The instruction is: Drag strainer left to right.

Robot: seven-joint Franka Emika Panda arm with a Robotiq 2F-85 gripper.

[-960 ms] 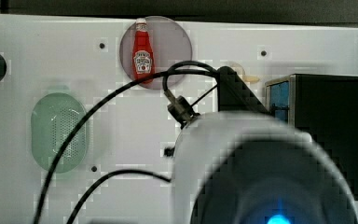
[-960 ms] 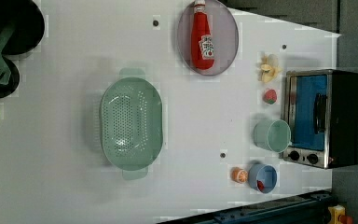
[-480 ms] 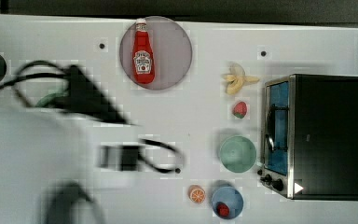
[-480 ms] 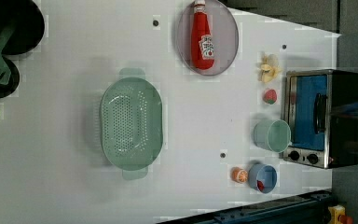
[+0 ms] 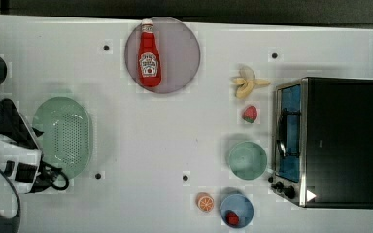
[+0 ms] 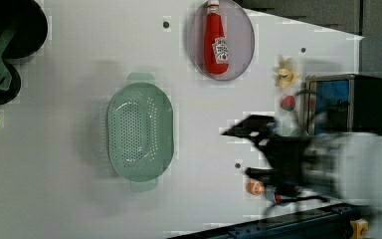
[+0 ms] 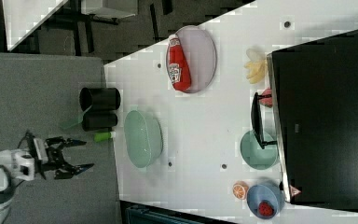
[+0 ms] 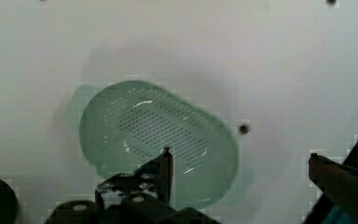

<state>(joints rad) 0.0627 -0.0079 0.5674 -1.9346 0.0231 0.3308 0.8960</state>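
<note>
While the strainer (image 5: 63,137) sits flat at the left of the top view, apart from the other things, I have the gripper (image 7: 74,155) spread wide and empty, ready, I judge, to hook the rim for the drag. A second ago the arm covered the top view's lower right; now it is at the left edge.

Top view looks straight down on the white table (image 5: 141,145) and left view looks at it aslant from the side, sharing the strainer (image 5: 63,137). Right view stands farther back. Wrist view hangs near above the strainer.
</note>
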